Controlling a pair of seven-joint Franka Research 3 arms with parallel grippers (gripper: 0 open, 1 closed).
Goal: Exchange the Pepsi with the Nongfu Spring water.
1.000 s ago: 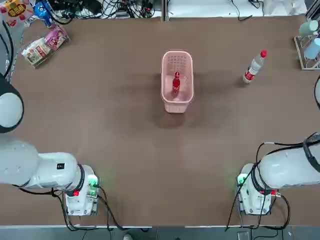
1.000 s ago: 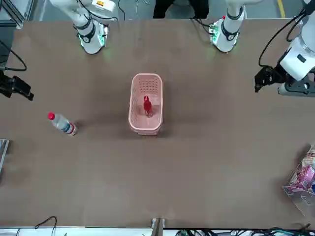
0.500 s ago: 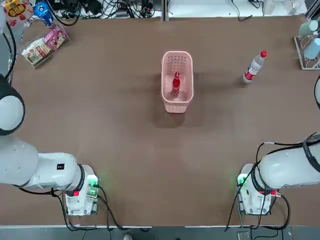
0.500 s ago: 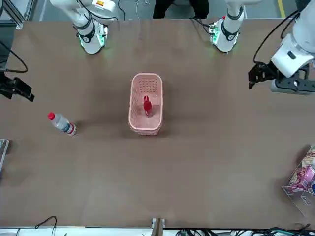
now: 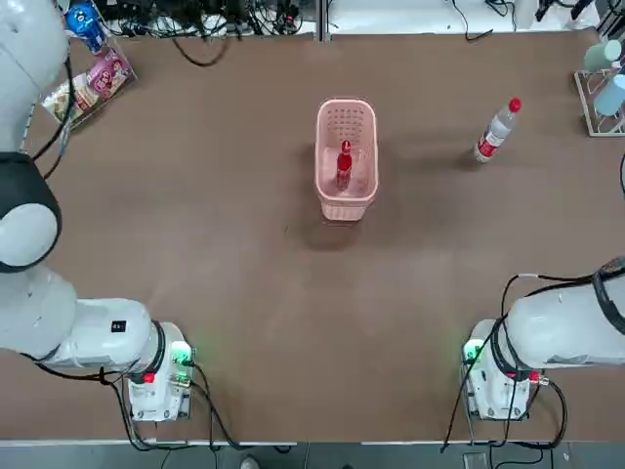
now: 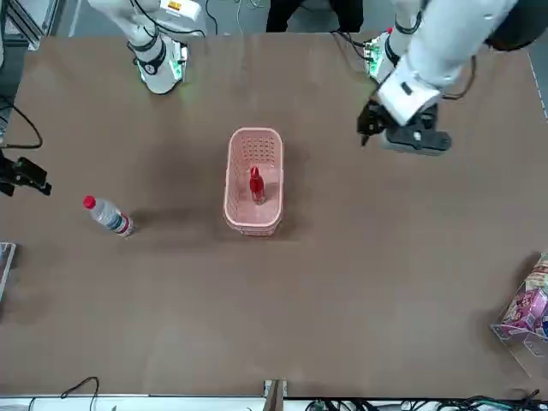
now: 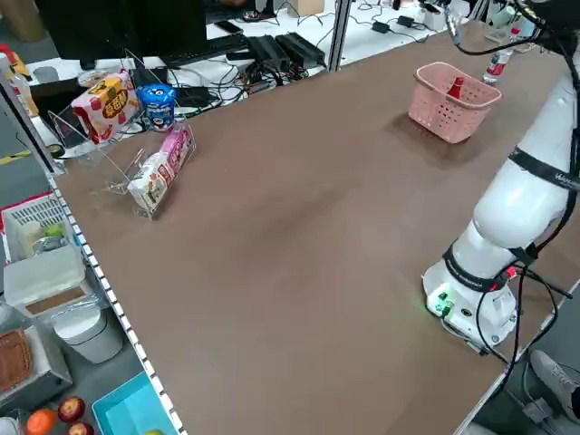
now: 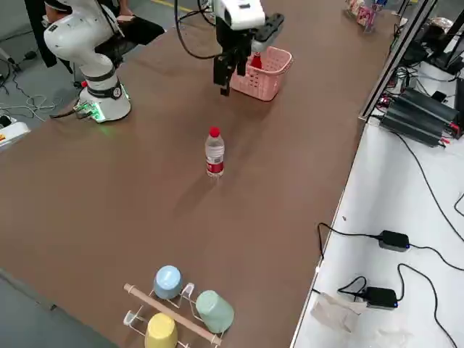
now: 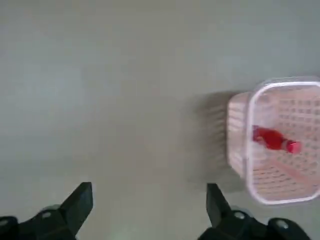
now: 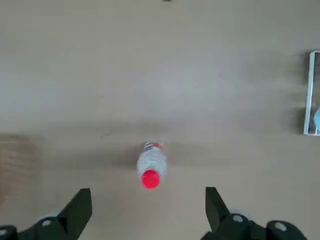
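Note:
The Pepsi, a slim all-red bottle, stands upright inside the pink basket at mid-table. The Nongfu Spring water, clear with a red cap and red label, stands on the table to the basket's right, toward the far right corner. My left gripper hangs open above the table on the basket's left; its wrist view shows the basket and Pepsi off to one side of the open left gripper. My right gripper is open high above the water, and the right gripper holds nothing.
Snack packs lie at the far left corner. A cup rack with three cups stands at the far right edge. Cables run beyond the far edge. The two arm bases sit at the near edge.
My left arm has swung in from the table's left side, bringing its gripper close to the basket. The right gripper has shifted slightly. Both bottles and the basket stay put.

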